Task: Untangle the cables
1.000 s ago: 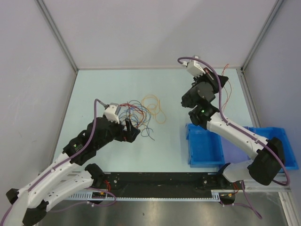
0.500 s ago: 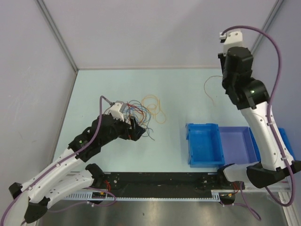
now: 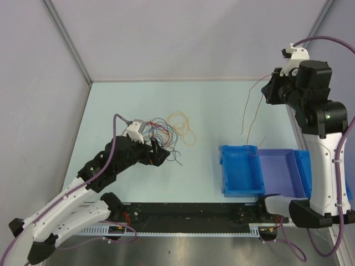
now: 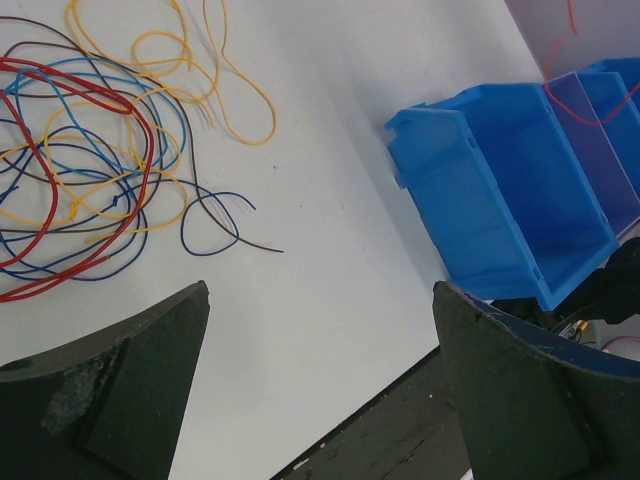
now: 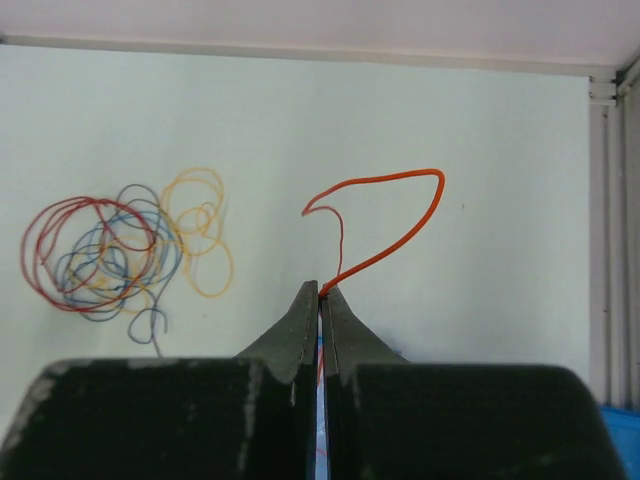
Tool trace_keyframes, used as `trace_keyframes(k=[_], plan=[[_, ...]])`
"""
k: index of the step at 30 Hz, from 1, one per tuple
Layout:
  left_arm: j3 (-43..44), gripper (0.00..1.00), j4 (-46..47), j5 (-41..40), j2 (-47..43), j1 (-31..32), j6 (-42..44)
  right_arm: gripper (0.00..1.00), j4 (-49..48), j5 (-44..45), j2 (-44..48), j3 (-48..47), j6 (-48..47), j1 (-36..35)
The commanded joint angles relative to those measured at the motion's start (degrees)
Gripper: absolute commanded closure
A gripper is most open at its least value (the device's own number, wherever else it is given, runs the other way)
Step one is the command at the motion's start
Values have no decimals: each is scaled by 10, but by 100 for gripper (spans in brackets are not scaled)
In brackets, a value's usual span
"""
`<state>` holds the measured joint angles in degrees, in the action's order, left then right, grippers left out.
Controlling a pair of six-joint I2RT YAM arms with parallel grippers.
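Top external: left gripper [image 3: 156, 151] wide beside one tangle of cables [image 3: 164, 131] — right gripper [image 3: 270, 91] clamps one orange cable [image 5: 385, 253].

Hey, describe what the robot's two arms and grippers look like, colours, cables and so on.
The left arm and right arm both have white shells with black joints, and a mauve hose runs along each. A small white block sits at each wrist. The left gripper and right gripper have black, wedge-shaped fingers, scuffed pale in spots.
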<state>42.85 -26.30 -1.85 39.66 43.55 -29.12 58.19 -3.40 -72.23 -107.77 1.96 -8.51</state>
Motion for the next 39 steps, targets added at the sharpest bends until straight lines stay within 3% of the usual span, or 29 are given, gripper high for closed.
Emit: trace_keyframes(k=[1, 11, 29, 39], plan=[[4, 2, -4, -11, -9, 3, -8, 100, 31, -57, 38, -52, 30, 3], [-10, 2, -30, -27, -31, 4, -7, 100, 42, -93, 67, -43, 46, 2], [-23, 3, -36, -27, -30, 3, -3, 100, 11, -105, 208, 225, 91, 2], [-29, 2, -24, -25, -21, 4, -4, 100, -14, -97, 279, 368, 180, 2]])
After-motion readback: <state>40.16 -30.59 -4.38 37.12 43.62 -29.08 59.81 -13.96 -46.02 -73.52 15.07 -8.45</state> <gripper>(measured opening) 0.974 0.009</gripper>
